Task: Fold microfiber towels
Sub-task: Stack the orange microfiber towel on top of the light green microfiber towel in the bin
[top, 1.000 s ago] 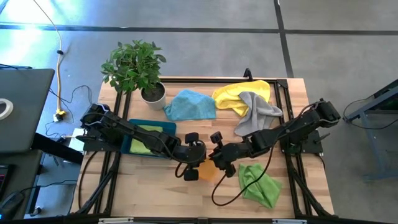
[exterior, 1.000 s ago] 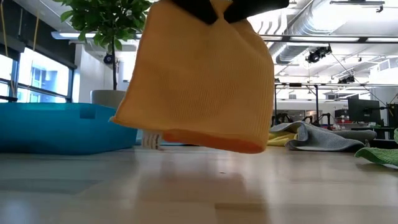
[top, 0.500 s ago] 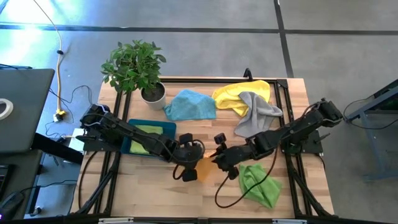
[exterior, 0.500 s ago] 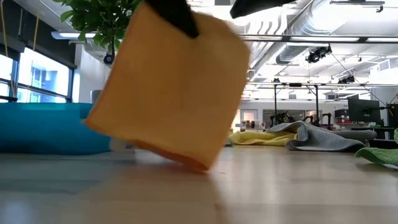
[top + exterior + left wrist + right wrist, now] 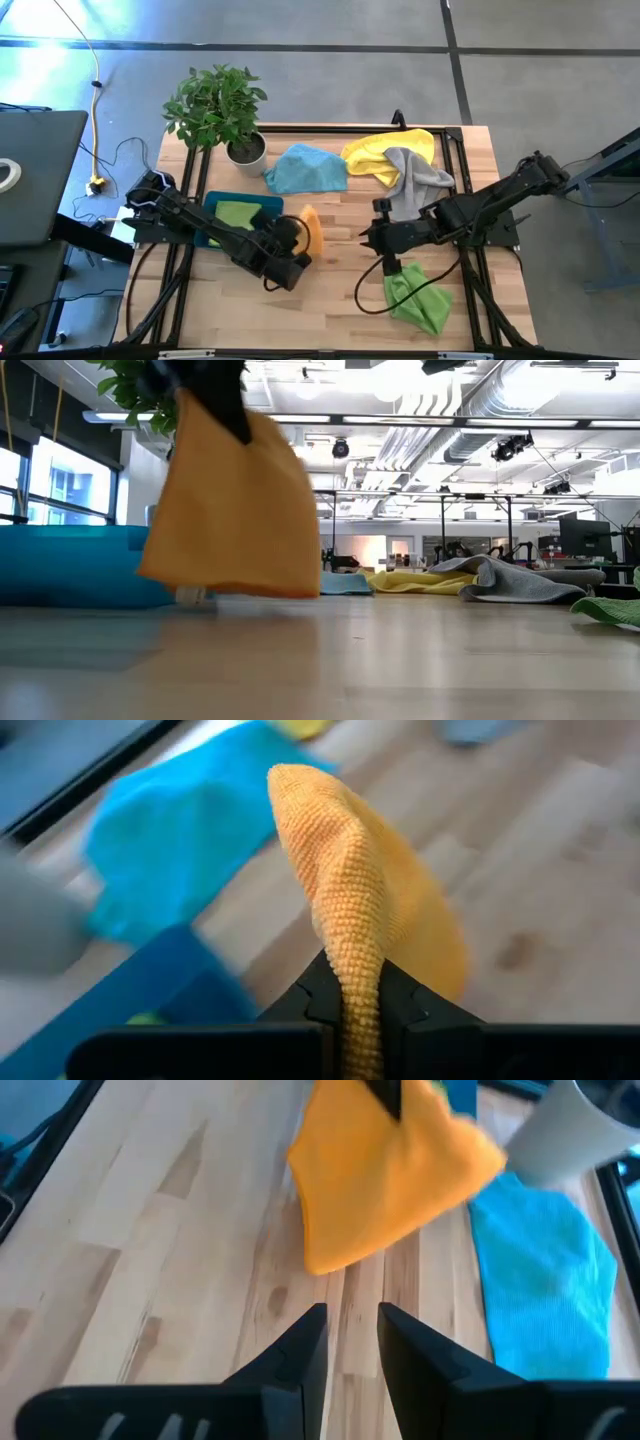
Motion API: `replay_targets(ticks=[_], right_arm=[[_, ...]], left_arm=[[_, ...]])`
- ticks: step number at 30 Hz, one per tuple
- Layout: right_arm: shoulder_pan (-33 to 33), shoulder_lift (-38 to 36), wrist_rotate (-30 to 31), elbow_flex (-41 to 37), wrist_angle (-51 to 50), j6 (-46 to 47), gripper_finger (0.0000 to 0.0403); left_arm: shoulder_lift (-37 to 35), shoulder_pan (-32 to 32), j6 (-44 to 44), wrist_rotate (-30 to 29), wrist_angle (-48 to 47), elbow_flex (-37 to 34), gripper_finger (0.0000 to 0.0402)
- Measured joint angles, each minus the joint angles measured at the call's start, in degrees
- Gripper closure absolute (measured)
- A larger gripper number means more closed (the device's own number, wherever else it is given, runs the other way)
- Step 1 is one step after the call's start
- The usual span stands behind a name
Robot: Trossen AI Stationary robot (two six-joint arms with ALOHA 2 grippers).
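Note:
The folded orange towel (image 5: 235, 510) hangs from my left gripper (image 5: 300, 243), which is shut on it just right of the teal tray (image 5: 262, 203). A lime green towel (image 5: 235, 213) lies in that tray. My right gripper (image 5: 350, 1342) stands open with nothing between its fingers, to the right of the orange towel (image 5: 390, 1170) and clear of it. Light blue (image 5: 305, 168), yellow (image 5: 385, 150) and grey (image 5: 415, 182) towels lie bunched at the far side. Another lime green towel (image 5: 415, 297) lies at the near right. My left gripper pinches the orange towel's top edge (image 5: 360, 982) between its two fingers, where the cloth is doubled over in a thick fold. The fingers come slanting down from the table's left. The towel hangs flat below them (image 5: 235, 575), its lower edge close above the table.
A potted plant (image 5: 225, 110) stands at the far left corner behind the tray. Bare wood lies in the middle and near part of the table (image 5: 320, 300). A black frame rail (image 5: 330, 128) runs along the far edge.
My right gripper has opened, let go of the orange towel and drawn back up toward the table's right edge. My left gripper has rolled its wrist and carried the towel toward the tray on the left. The towel now hangs from the left gripper alone.

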Motion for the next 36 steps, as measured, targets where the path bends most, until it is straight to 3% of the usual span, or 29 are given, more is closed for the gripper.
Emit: replay_targets(ticks=[5, 12, 19, 26, 36], right_arm=[[0.13, 0.0, 0.38, 0.0, -0.87, 1.25, 0.032], [0.13, 0.0, 0.38, -0.02, -0.84, 1.87, 0.032], [0.13, 0.0, 0.38, -0.04, -1.26, 4.19, 0.032], [0.13, 0.0, 0.38, -0.07, -1.24, 3.16, 0.032], [0.11, 0.0, 0.41, -0.09, -1.23, 2.24, 0.032]], left_arm=[[0.0, -0.08, -18.78, -2.15, -7.62, -4.28, 0.039], [0.0, -0.08, -33.66, -3.14, -13.62, -10.57, 0.039], [0.01, -2.05, -45.84, 4.76, -26.3, -14.38, 0.039], [-0.01, -2.75, -46.8, 16.84, -24.56, -21.68, 0.039], [0.0, -3.08, -50.34, 24.19, -22.78, -28.93, 0.0387]])
